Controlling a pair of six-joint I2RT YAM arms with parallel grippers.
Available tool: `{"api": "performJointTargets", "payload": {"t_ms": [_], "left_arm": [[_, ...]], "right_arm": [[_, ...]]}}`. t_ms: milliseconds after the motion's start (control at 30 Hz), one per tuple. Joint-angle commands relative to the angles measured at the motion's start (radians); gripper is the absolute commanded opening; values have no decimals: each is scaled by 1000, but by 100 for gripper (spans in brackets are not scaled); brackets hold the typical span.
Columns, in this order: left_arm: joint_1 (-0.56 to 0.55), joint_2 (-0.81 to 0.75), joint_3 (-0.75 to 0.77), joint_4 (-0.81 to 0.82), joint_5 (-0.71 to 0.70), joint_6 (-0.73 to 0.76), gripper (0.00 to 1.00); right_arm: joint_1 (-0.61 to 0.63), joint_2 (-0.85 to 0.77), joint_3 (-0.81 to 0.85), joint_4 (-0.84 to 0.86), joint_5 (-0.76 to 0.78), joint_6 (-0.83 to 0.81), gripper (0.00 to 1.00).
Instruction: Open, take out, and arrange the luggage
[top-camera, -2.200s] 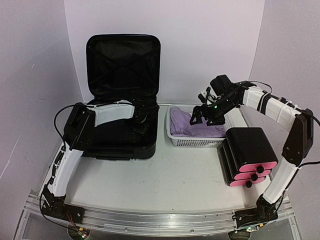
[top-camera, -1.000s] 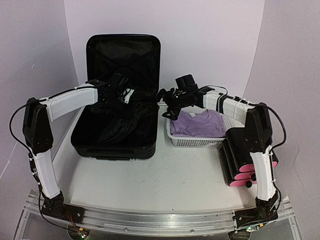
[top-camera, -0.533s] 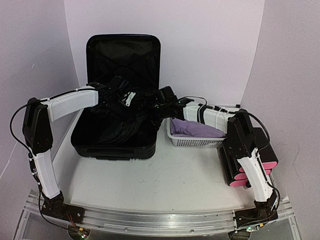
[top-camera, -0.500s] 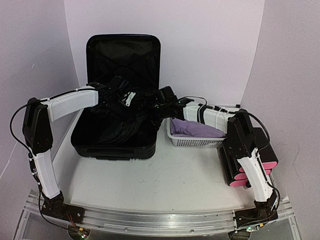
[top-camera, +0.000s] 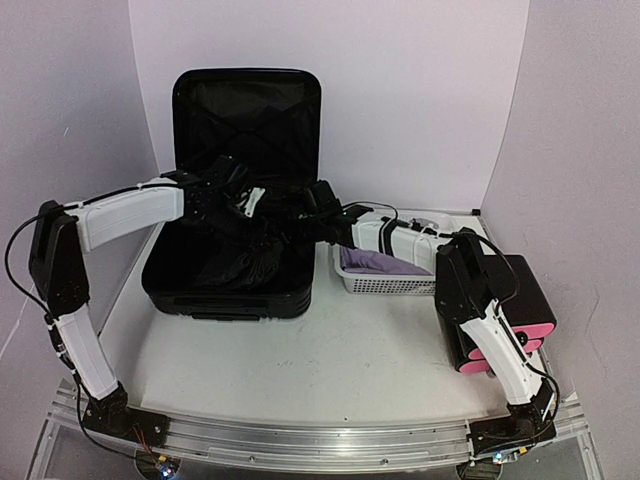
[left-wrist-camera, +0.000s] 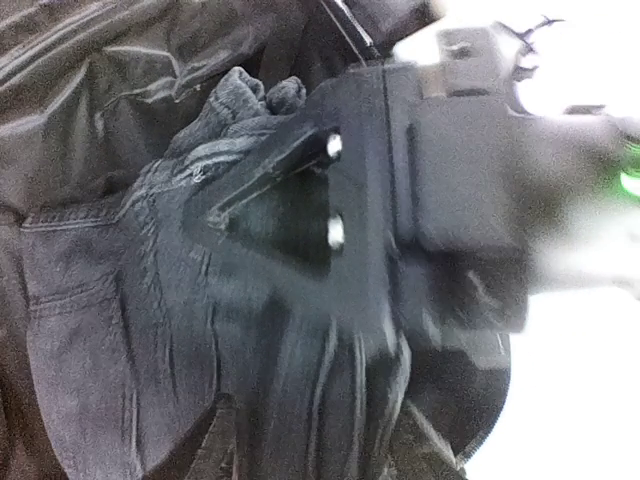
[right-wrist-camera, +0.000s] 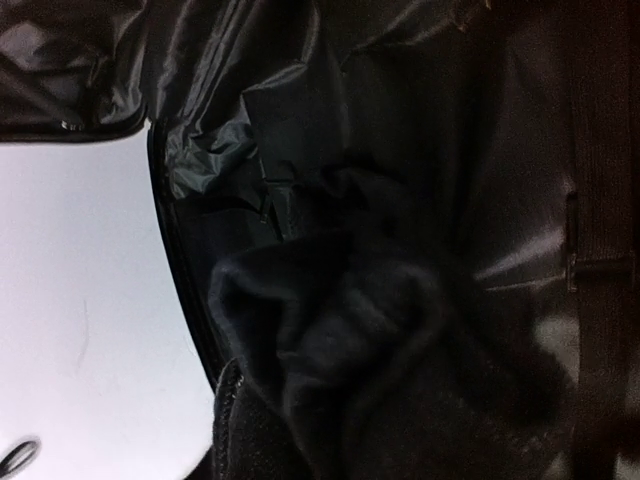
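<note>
The luggage (top-camera: 245, 110) is a black hard-shell suitcase that stands open at the back left, lid upright and base rim (top-camera: 225, 300) on the table. A black garment (top-camera: 250, 250) hangs above the base between both grippers. My left gripper (top-camera: 238, 198) reaches in from the left. In the left wrist view its jaws (left-wrist-camera: 318, 450) stand apart with the garment (left-wrist-camera: 150, 330) lying between them. My right gripper (top-camera: 318, 205) comes from the right, shut on a bunch of the same cloth. One of its fingers (left-wrist-camera: 290, 160) shows there. The right wrist view is filled by garment (right-wrist-camera: 380, 330) and lining (right-wrist-camera: 500, 150).
A white mesh basket (top-camera: 390, 283) holding purple cloth (top-camera: 375, 262) stands right of the suitcase, under my right forearm. A black box with pink drawer fronts (top-camera: 520, 345) sits at the far right. Bare table lies in front of the suitcase.
My right gripper swung left from the basket to the suitcase and shut on the black garment. My left gripper, which lifted the garment, has spread its jaws.
</note>
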Motion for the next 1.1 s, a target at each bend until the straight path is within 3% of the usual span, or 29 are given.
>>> {"api": "performJointTargets", "payload": {"t_ms": [0,133,267,433,700,833,1067], "left_arm": [[-3,-229,-74,76,11,7,52],[-3,-397,-180,138,-32,8,64],[-1,-521,-252,157,-94,13,69],[-1,-600,-294,162,-191,10,73],[-1,-611,-301,183,-212,0,73],[-1,-609,-308,193,-202,-4,73],[-1,-617,-313,199,-201,-5,73]], "right_arm": [[4,-17,48,57,17,-15,19],[5,-58,32,59,14,-64,6],[4,-108,27,57,-2,-127,0],[2,-187,21,36,-32,-254,0],[-23,-319,-65,-1,-187,-473,0],[-59,-364,-62,-106,-260,-560,0],[-189,-464,-161,-160,-387,-587,0]]}}
